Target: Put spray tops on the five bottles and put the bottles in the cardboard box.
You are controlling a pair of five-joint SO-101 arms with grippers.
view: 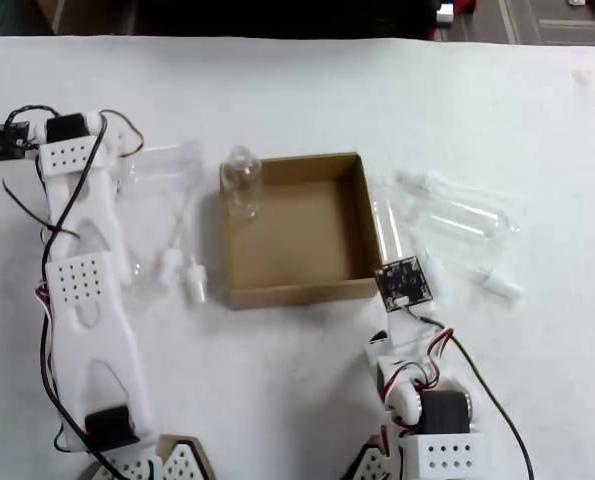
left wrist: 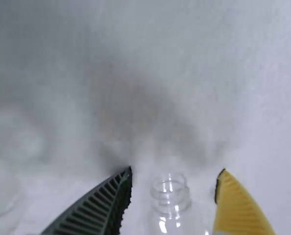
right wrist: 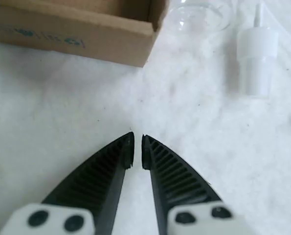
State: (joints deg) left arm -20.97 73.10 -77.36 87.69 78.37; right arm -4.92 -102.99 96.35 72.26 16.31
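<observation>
white arms (view: 82,290), black cables (view: 44,350); right gripper (right wrist: 137,149) ribbed black

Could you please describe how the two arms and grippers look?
The left arm and right arm are white plastic with black motors and black and red cables. The left gripper has one black and one yellow ribbed finger; the right gripper has two black ones.

One box (view: 297,292) is sitting on the desk (view: 297,90); at least four bottles (view: 242,180) and three spray tops (view: 195,282) are lying around.

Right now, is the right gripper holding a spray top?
No, the right gripper is shut on nothing, and the spray top lies on the table away from it.
</observation>
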